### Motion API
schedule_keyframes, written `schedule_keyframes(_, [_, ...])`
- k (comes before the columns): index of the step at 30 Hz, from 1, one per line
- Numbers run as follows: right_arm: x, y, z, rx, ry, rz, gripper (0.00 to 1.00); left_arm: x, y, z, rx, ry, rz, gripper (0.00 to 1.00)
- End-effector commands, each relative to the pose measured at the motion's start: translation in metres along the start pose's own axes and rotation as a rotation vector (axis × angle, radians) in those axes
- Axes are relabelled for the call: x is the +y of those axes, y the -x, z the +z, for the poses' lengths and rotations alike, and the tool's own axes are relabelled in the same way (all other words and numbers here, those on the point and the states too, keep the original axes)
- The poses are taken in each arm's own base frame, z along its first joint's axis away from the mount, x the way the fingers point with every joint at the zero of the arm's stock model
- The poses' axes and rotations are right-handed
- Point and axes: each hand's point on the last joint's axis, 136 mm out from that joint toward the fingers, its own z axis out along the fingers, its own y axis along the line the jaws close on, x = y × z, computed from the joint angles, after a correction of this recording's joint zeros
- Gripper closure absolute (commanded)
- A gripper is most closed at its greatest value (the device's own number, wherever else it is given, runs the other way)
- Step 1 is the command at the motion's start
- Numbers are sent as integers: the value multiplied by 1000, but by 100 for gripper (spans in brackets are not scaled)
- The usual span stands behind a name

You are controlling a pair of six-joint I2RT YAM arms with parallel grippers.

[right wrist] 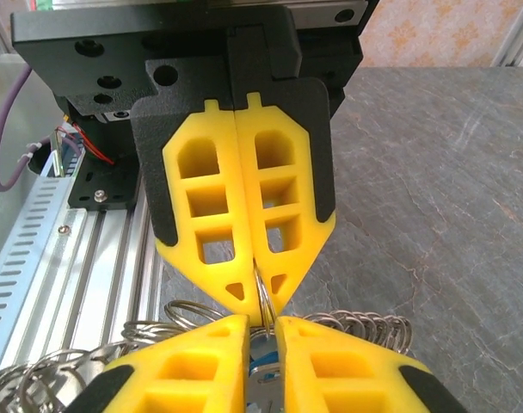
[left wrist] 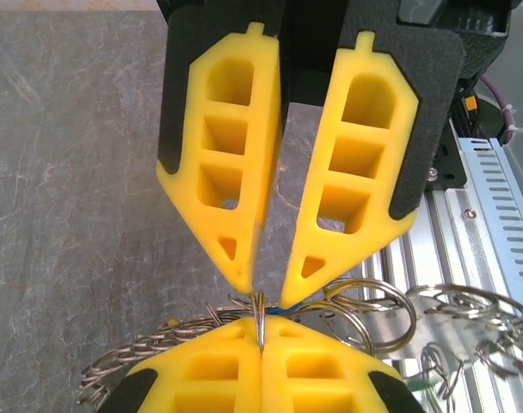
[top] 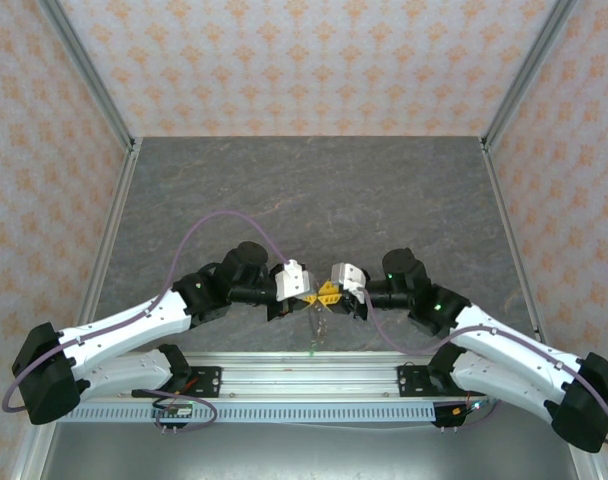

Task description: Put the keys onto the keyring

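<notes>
Both grippers meet tip to tip well above the table's near edge. My left gripper (top: 318, 293) (left wrist: 261, 337) is shut on a thin double wire of the keyring (left wrist: 260, 311), whose fringe of small metal rings (left wrist: 132, 363) (right wrist: 373, 330) trails off to the side. My right gripper (top: 335, 293) (right wrist: 261, 325) faces it with its jaws a little apart, straddling that same wire. A metal key with a blue tag (right wrist: 263, 372) shows in the gap between the right fingers; I cannot tell whether they touch it. In the top view, keys (top: 319, 322) dangle below the fingertips.
The aluminium base rail (top: 304, 378) runs along the near edge under the grippers. More split rings (left wrist: 472, 320) hang over it. A small green piece (top: 312, 350) hangs among them. Patterned walls enclose the grey table (top: 314, 190) on three sides.
</notes>
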Motion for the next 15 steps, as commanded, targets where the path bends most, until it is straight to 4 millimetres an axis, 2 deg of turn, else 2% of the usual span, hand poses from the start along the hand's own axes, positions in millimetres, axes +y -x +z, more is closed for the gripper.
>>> schedule_keyframes(1, [2, 18, 1, -27, 34, -46, 81, -2, 47, -11, -152, -13, 75, 100])
schedule_keyframes(4, [-2, 17, 2, -12, 18, -52, 83, -4, 47, -12, -150, -20, 77, 100])
schedule_keyframes(10, [-4, 19, 1, 8, 14, -55, 100, -1, 43, -14, -137, 7, 77, 99])
schedule_keyframes(15, [-7, 23, -5, 51, -7, -16, 100, 15, 19, -13, -20, 101, 65, 92])
